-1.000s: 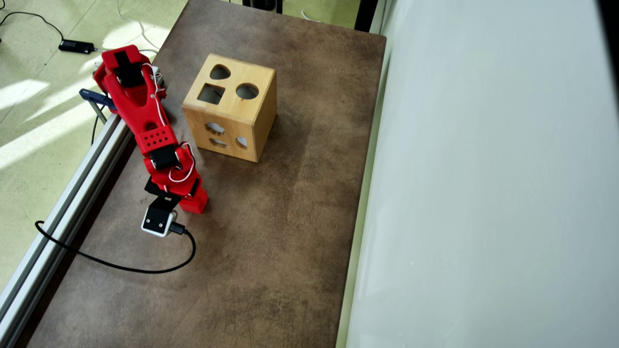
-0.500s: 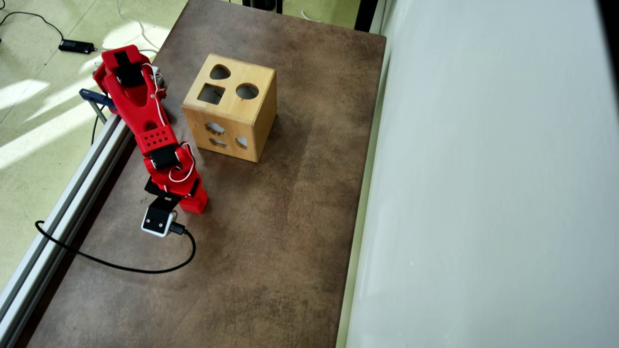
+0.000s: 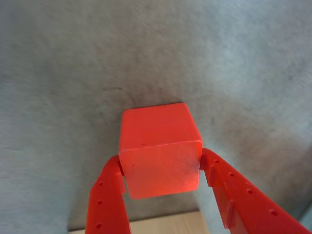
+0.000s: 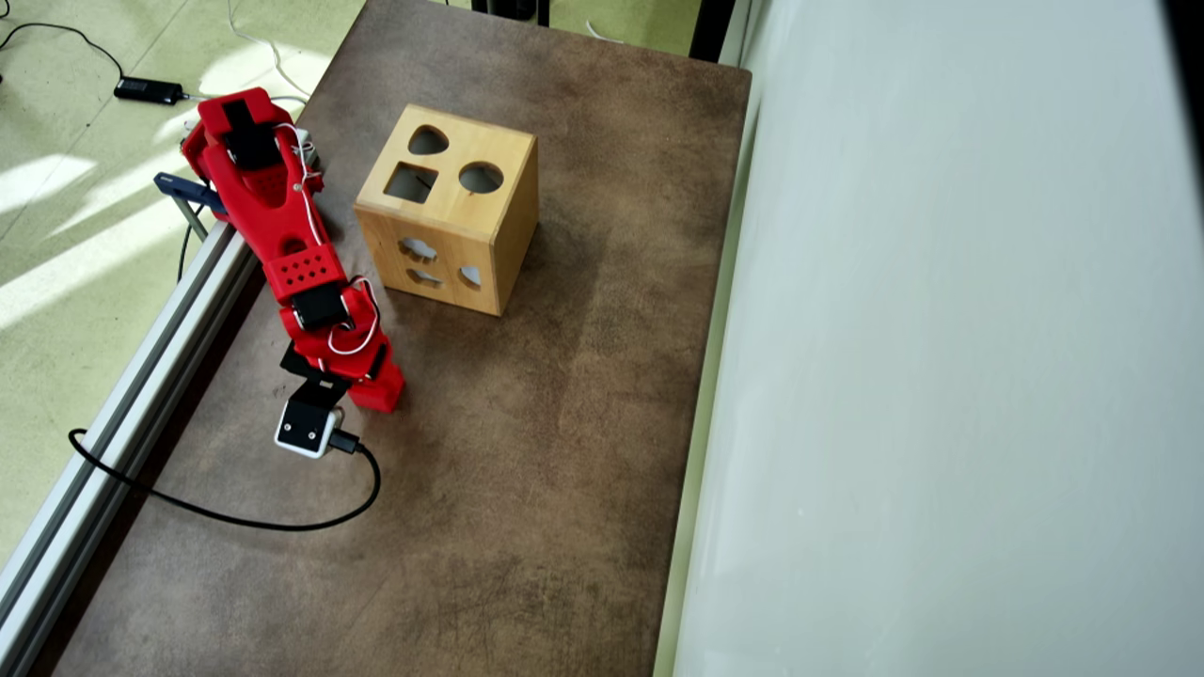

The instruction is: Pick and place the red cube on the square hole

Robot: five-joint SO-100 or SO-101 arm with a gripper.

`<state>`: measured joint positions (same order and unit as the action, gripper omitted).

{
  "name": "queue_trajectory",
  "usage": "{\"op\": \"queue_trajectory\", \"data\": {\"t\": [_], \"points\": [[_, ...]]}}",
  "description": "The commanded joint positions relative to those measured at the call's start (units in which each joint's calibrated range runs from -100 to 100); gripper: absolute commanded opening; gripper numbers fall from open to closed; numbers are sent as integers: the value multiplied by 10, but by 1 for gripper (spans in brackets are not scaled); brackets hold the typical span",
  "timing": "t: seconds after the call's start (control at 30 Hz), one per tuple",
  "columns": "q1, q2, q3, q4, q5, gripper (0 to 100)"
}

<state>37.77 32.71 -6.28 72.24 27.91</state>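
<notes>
In the wrist view the red cube (image 3: 158, 141) sits between my two red fingers, and my gripper (image 3: 161, 163) is shut on its left and right faces over the brown table. Whether the cube rests on the table or hangs just above it cannot be told. In the overhead view my gripper (image 4: 378, 395) points down at the table's left side, and the arm hides the cube. The wooden box (image 4: 513, 226) stands further up the picture, apart from the gripper. Its top face holds the square hole (image 4: 411, 182) at the left, beside a round and a teardrop cutout.
A black cable (image 4: 235, 517) loops from the wrist camera (image 4: 306, 431) across the table's left part. An aluminium rail (image 4: 122, 404) runs along the left edge and a pale wall (image 4: 941, 376) borders the right. A pale wood-coloured strip (image 3: 165, 225) shows between the fingers.
The wrist and its camera have shifted very slightly up the overhead picture. The box has not moved.
</notes>
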Motion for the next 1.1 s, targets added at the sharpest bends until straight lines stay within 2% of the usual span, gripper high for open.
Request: {"op": "queue_trajectory", "data": {"t": [0.0,0.5,0.77,1.07], "points": [[2,-73,-13,1,-2,2],[3,-197,-4,6,-2,2],[3,-249,-13,107,-2,2],[11,-332,-13,159,-2,2]]}}
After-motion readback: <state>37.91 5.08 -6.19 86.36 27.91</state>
